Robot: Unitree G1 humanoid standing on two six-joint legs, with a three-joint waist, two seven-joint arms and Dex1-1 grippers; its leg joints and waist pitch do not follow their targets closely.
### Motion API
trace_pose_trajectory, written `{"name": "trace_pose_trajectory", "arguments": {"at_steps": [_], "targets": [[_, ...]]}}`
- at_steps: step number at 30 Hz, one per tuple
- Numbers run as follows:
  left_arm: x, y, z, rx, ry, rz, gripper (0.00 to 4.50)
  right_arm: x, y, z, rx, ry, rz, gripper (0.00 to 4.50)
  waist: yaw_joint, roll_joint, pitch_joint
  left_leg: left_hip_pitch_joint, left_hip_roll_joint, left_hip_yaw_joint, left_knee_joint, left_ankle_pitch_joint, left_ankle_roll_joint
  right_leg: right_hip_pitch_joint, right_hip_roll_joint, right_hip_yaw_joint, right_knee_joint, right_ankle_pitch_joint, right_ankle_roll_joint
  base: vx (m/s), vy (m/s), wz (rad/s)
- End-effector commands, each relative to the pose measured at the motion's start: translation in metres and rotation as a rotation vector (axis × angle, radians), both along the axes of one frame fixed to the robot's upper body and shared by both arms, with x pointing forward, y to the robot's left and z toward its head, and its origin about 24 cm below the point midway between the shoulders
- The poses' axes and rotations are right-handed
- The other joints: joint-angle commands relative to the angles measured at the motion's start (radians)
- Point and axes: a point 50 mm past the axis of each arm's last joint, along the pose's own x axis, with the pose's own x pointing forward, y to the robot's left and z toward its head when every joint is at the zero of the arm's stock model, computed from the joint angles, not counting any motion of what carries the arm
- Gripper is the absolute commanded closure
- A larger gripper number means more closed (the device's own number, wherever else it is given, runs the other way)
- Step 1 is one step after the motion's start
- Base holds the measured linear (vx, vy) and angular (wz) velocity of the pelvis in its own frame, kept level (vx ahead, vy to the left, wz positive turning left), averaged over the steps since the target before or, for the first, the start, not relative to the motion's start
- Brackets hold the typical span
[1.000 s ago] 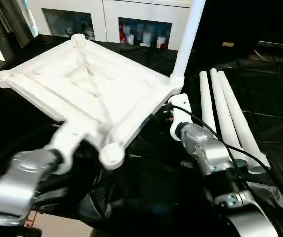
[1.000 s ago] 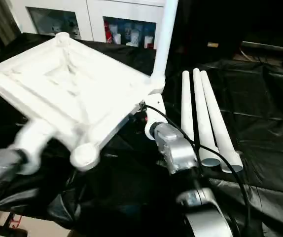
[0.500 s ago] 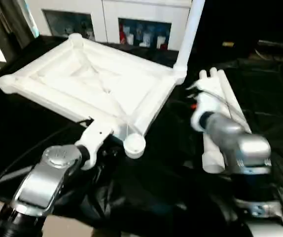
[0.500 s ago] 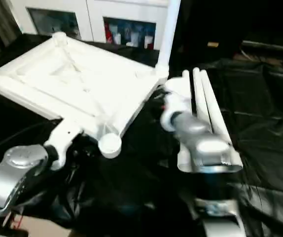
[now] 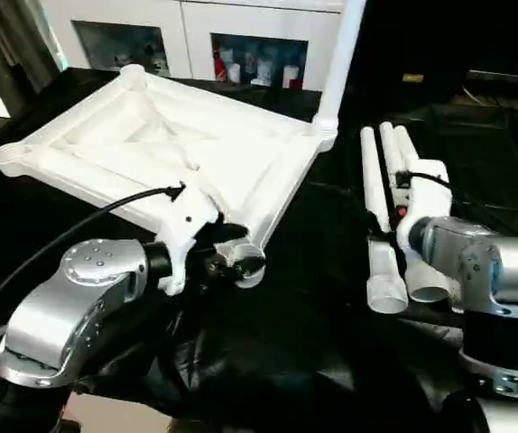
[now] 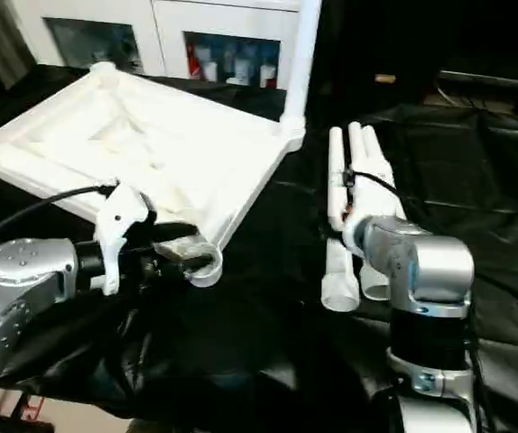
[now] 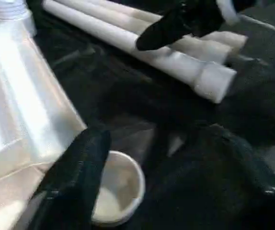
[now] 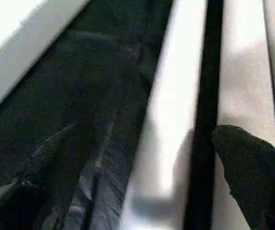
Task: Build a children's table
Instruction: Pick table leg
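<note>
White plastic table top (image 5: pixel 178 149) is carrying one leg (image 5: pixel 338 54); three legs (image 5: pixel 387 216) are waiting beside it, right gripper (image 8: pixel 142 187) hovering open-jawed over them, left gripper (image 7: pixel 142 158) empty, open at the near socket (image 7: pixel 116 194).

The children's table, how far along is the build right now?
Done: one leg stands in a far corner socket of the upside-down tabletop. In hand: the right gripper, open, is over the three loose legs; the left gripper is at the near empty socket. Left: three legs.
</note>
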Motion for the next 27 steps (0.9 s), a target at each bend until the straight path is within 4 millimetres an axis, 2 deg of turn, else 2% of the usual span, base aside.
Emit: {"name": "trace_pose_trajectory", "arguments": {"at_steps": [1, 5, 7, 11, 12, 17, 18, 19, 20, 21, 22, 23, 27], "targets": [[-0.003, -0.001, 0.002, 0.009, 0.006, -0.026, 0.83, 0.001, 0.000, 0.003, 0.006, 0.013, -0.009, 0.00, 0.000, 0.011, -0.078, 0.030, 0.023, -0.011, -0.061, -0.199, -0.075, 0.044, -0.055, 0.049, -0.065, -0.141, -0.140, 0.000, 0.000, 0.00], [-0.003, -0.001, 0.003, 0.019, 0.005, -0.023, 0.66, -0.001, 0.005, -0.004, 0.067, 0.059, 0.021, 0.00, -0.001, 0.011, -0.078, 0.032, 0.023, -0.011, -0.062, -0.209, -0.078, 0.043, -0.055, 0.049, -0.067, -0.156, -0.134, 0.000, 0.000, 0.00], [-0.002, 0.000, 0.003, 0.024, 0.005, -0.022, 0.37, -0.001, 0.007, -0.006, 0.079, 0.071, 0.034, 0.00, -0.001, 0.012, -0.077, 0.033, 0.024, -0.012, -0.063, -0.217, -0.083, 0.042, -0.055, 0.049, -0.068, -0.164, -0.130, 0.000, 0.000, 0.00], [-0.002, 0.000, 0.003, 0.035, 0.009, -0.023, 0.27, -0.001, 0.009, -0.011, 0.086, 0.111, 0.051, 0.00, -0.001, 0.011, -0.081, 0.033, 0.023, -0.012, -0.061, -0.197, -0.086, 0.044, -0.054, 0.049, -0.064, -0.131, -0.132, 0.000, 0.000, 0.00], [-0.002, 0.000, 0.003, 0.037, 0.008, -0.024, 0.11, 0.000, 0.009, -0.012, 0.082, 0.120, 0.050, 0.00, -0.001, 0.009, -0.082, 0.032, 0.024, -0.011, -0.061, -0.188, -0.085, 0.045, -0.054, 0.049, -0.062, -0.119, -0.136, 0.000, 0.000, 0.00], [0.001, -0.002, 0.007, 0.042, -0.008, -0.035, 0.11, 0.000, 0.010, -0.025, 0.034, 0.245, 0.074, 0.00, -0.001, 0.006, -0.083, 0.031, 0.022, -0.010, -0.058, -0.168, -0.084, 0.049, -0.054, 0.049, -0.060, -0.103, -0.143, 0.000, 0.000, 0.00], [0.001, -0.002, 0.007, 0.044, -0.013, -0.041, 0.11, 0.001, 0.010, -0.027, 0.032, 0.256, 0.079, 0.00, 0.000, 0.003, -0.084, 0.030, 0.022, -0.009, -0.057, -0.166, -0.081, 0.049, -0.056, 0.050, -0.060, -0.115, -0.141, 0.000, 0.000, 0.00], [0.002, -0.003, 0.007, 0.044, -0.013, -0.041, 0.11, 0.001, 0.010, -0.027, 0.032, 0.257, 0.080, 0.00, 0.000, 0.004, -0.084, 0.030, 0.023, -0.009, -0.057, -0.168, -0.081, 0.049, -0.057, 0.050, -0.061, -0.128, -0.139, 0.000, 0.000, 0.00], [0.002, -0.003, 0.008, 0.044, -0.014, -0.044, 0.03, 0.001, 0.010, -0.028, 0.034, 0.258, 0.079, 0.18, 0.000, 0.004, -0.083, 0.030, 0.023, -0.009, -0.057, -0.168, -0.081, 0.048, -0.057, 0.050, -0.062, -0.130, -0.137, 0.000, 0.000, 0.00], [0.002, -0.004, 0.008, 0.045, -0.017, -0.051, 0.03, 0.003, 0.010, -0.028, 0.035, 0.259, 0.078, 0.18, 0.000, -0.001, -0.085, 0.030, 0.023, -0.009, -0.057, -0.165, -0.080, 0.050, -0.057, 0.050, -0.061, -0.133, -0.136, 0.000, 0.000, 0.00], [0.003, -0.005, 0.009, 0.047, -0.019, -0.058, 0.00, 0.003, 0.010, -0.029, 0.035, 0.261, 0.078, 0.29, 0.001, 0.001, -0.084, 0.030, 0.023, -0.009, -0.056, -0.166, -0.081, 0.048, -0.057, 0.050, -0.061, -0.140, -0.136, 0.000, 0.000, 0.00], [0.003, -0.006, 0.009, 0.049, -0.022, -0.064, 0.00, 0.004, 0.010, -0.029, 0.038, 0.262, 0.077, 0.39, 0.000, -0.003, -0.086, 0.030, 0.023, -0.008, -0.056, -0.168, -0.081, 0.049, -0.057, 0.050, -0.062, -0.145, -0.136, 0.000, 0.000, 0.00], [0.005, -0.008, 0.012, 0.059, -0.034, -0.087, 0.00, 0.007, 0.010, -0.030, 0.045, 0.273, 0.078, 0.81, 0.002, -0.005, -0.087, 0.031, 0.022, -0.008, -0.056, -0.193, -0.084, 0.047, -0.059, 0.051, -0.066, -0.206, -0.123, 0.000, 0.000, 0.00]]}}
